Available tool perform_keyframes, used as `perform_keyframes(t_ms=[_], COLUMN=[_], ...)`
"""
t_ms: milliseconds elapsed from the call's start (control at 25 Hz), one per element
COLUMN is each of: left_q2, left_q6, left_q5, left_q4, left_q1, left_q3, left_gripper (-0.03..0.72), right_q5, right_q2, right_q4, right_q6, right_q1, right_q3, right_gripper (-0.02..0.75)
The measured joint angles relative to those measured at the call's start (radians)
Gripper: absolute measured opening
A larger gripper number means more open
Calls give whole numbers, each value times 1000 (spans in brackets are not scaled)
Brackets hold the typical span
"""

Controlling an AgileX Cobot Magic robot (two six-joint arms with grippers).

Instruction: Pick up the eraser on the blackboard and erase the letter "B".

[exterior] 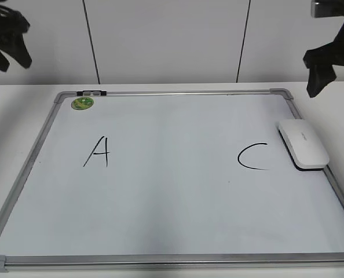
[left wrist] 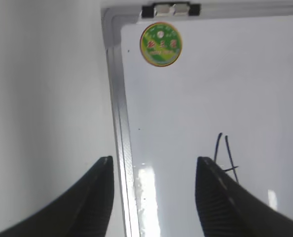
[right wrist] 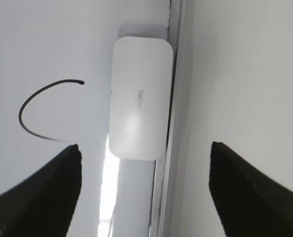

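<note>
right gripper: black right gripper (right wrist: 144, 192) hangs above the board's right edge, jaws spread wide, holding nothing.
left gripper: black left gripper (left wrist: 154, 197) also splayed and empty, over the frame's upper-left corner.
eraser: flat white rounded plastic eraser (exterior: 303, 143) lies against the right frame, beside the black letter c (exterior: 254, 157).
board: white blackboard with silver-grey frame (exterior: 178, 92) shows black letter a (exterior: 98, 152) and c only; no letter "b" is visible between them.
advice: the erasing looks done already.

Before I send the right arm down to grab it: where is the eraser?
In the exterior view the eraser lies on the blackboard's right edge, just right of the "C", against the frame.
</note>
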Motion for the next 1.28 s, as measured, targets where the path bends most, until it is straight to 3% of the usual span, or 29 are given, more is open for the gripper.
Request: perform_keyframes(t_ms=[240,840,1040,1280], left_q2=[-268,-1259,-1619,-1983], left_q6=[-2,-4,-6,-86], left_q5=[9,30,-19,46], left_q4=[32,89,94,194], left_q1=[-43,-60,-115,-129], left_q3=[113,839,1054,1204], left_gripper=[404,404,404,404], right_q5=[98,93,79,95], right_q2=[-153,-835,-1051,-1324], right_q4=[29,75,91,64], right_q6=[-27,-47,-47,-37], right_q1=[0,0,0,12], right_q3=[25,496,665,795], right_gripper=[596,595,595,594])
